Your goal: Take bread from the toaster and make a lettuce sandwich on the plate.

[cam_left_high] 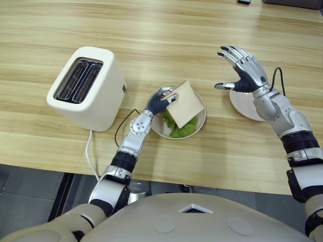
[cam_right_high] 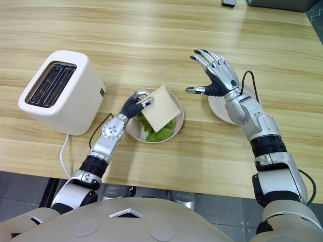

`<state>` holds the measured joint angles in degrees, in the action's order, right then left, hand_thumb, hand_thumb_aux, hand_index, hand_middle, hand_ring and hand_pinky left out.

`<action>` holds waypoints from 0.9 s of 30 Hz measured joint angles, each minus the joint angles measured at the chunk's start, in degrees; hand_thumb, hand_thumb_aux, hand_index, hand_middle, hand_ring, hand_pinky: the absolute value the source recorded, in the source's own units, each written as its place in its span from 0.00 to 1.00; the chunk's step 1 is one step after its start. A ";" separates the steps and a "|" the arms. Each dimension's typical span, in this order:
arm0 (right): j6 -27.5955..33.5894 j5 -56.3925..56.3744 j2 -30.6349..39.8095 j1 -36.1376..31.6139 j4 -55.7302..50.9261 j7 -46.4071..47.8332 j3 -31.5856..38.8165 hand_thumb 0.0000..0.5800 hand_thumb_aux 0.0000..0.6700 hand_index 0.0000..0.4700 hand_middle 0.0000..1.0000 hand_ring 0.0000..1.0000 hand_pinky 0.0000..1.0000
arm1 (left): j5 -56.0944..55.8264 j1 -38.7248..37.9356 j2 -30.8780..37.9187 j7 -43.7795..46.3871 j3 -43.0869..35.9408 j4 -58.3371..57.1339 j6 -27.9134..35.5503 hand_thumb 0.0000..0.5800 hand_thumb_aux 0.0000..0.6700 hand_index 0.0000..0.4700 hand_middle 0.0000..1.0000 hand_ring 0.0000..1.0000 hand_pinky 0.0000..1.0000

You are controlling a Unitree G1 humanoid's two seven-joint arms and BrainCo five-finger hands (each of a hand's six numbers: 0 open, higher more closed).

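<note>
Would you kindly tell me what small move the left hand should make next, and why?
Probably lower the bread slice flat onto the lettuce and then release it. The left hand grips the slice by one edge, tilted over the lettuce that already lies on the plate, so it looks ready to be set down.

Found plate point(cam_left_high: 202, 121) flanked by toaster point(cam_left_high: 96, 96) at left and small dish point(cam_left_high: 245, 107) at right; saw bare worktop point(cam_left_high: 151, 30) beyond both.
</note>
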<state>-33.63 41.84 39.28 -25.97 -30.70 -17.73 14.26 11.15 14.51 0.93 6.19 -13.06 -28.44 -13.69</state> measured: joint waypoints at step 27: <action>-12.52 3.27 0.63 8.45 15.22 24.28 15.81 0.00 0.00 0.00 0.00 0.00 0.00 | 10.73 -0.31 4.81 -10.51 -2.88 -1.58 -1.51 1.00 1.00 0.98 1.00 1.00 1.00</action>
<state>-46.14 45.10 39.91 -17.52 -15.48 6.55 30.07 21.88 14.19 5.74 -4.33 -15.94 -30.02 -15.20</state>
